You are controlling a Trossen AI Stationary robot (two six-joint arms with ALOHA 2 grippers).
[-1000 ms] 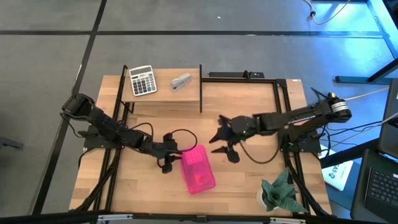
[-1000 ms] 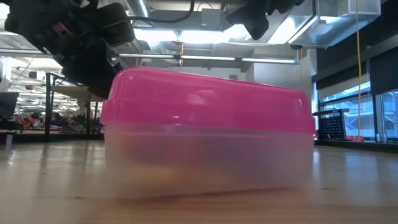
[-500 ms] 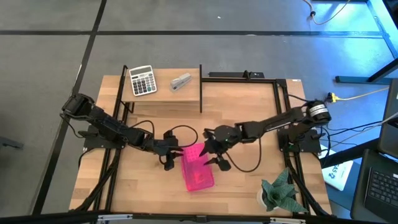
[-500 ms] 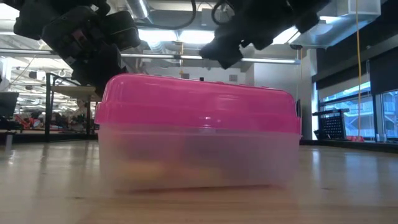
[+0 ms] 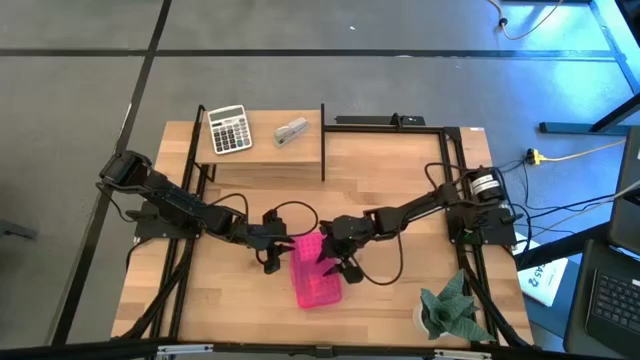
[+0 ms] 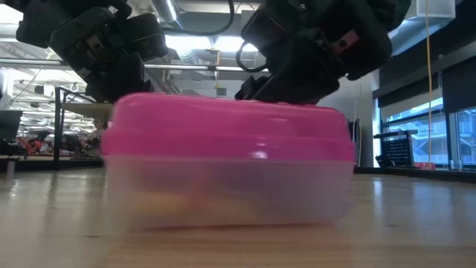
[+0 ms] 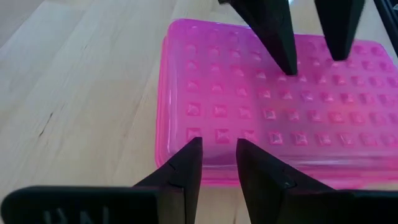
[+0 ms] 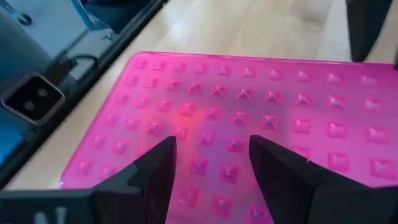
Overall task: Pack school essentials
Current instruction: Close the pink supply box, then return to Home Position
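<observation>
A clear box with a pink studded lid rests on its base on the wooden table, near the middle. Through its frosted wall only a yellowish blur shows, so the stationery cannot be made out. My right gripper is open and down on the lid's right part. My left gripper stands at the box's left side with a narrow gap between its fingers, their ends at the lid's rim. My right gripper sets both open fingertips on the lid's top, near its right edge, slanting down from the table's right. The box stays flat on the table. My left gripper's fingertips overlap the lid's left rim; I cannot tell whether they touch it.
A white-grey calculator and a small grey stapler lie on the raised shelf at the far left. A black frame runs along the far edge. A green folded-paper plant stands at the near right corner. Cables loop behind both grippers.
My right gripper has moved from the table's middle toward the left and near edges and come down onto the pink lid, staying open. In the low view the box has shifted slightly and its lid now sits flatter.
</observation>
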